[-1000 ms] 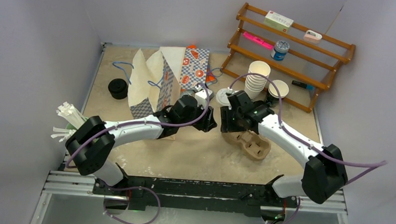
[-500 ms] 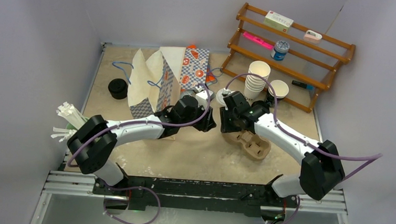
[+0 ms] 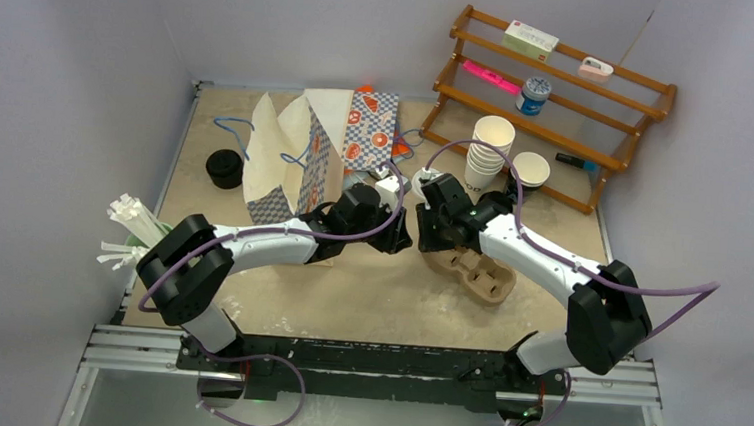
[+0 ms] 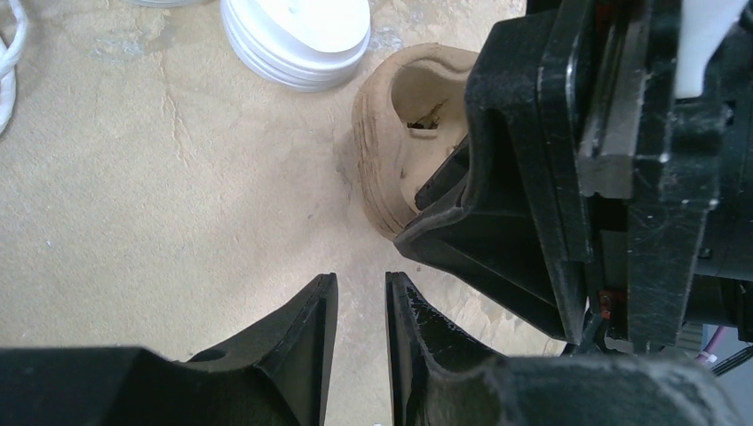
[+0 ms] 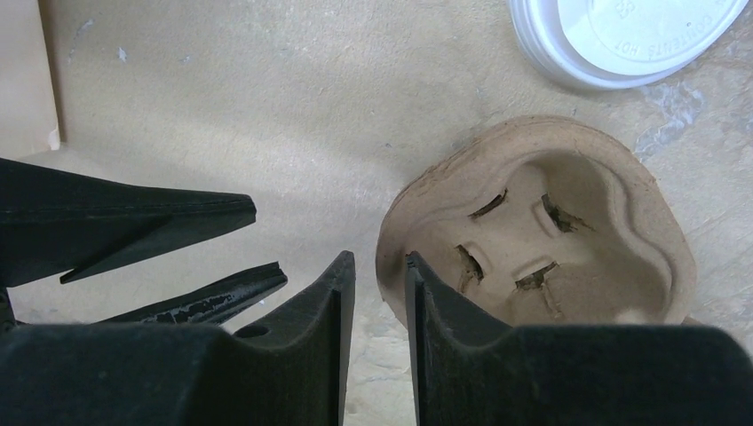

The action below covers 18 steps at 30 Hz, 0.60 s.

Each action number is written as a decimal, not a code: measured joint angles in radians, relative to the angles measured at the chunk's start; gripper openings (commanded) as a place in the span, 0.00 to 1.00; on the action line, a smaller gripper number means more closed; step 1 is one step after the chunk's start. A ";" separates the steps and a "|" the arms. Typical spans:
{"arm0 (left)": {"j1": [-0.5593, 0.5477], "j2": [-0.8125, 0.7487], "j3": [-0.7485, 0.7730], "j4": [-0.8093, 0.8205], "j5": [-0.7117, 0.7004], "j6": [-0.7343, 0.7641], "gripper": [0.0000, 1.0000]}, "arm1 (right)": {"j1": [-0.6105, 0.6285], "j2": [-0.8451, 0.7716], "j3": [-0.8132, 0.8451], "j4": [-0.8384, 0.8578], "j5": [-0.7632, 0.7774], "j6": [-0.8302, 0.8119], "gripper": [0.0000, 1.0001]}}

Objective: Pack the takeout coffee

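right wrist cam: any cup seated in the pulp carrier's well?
No, the well of the pulp carrier is bare, with its four slit flaps all showing at the bottom.

Rough matt brown pulp carrier (image 5: 568,222), glossy white plastic lids (image 5: 630,31), matt mottled beige tabletop (image 4: 178,177), varnished wooden rack (image 3: 562,86) at one o'clock, smooth paper bag (image 3: 292,157) at eleven.

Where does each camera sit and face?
Top external: above and behind the bases, looking down on the table; left arm and right arm show.
Left wrist: on the left arm, facing down past the left tool toward the carrier.
Right wrist: facing down past the right tool onto the carrier; left tool intrudes.
Both wrist views share carrier, white lids.
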 measured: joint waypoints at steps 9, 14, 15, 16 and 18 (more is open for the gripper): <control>0.000 0.018 0.000 0.008 0.005 0.000 0.29 | 0.000 0.007 -0.008 0.001 0.018 0.002 0.16; 0.000 0.031 0.000 0.018 0.008 0.000 0.32 | 0.001 0.004 -0.014 0.005 0.027 0.006 0.00; 0.000 0.033 0.000 0.019 0.009 0.000 0.33 | 0.001 0.000 -0.016 0.006 0.028 0.007 0.00; 0.000 0.036 0.000 0.023 0.011 0.000 0.35 | 0.001 -0.006 -0.019 0.006 0.028 0.008 0.00; 0.000 0.046 0.000 0.031 0.017 -0.001 0.39 | 0.001 -0.031 -0.029 0.006 0.027 0.009 0.00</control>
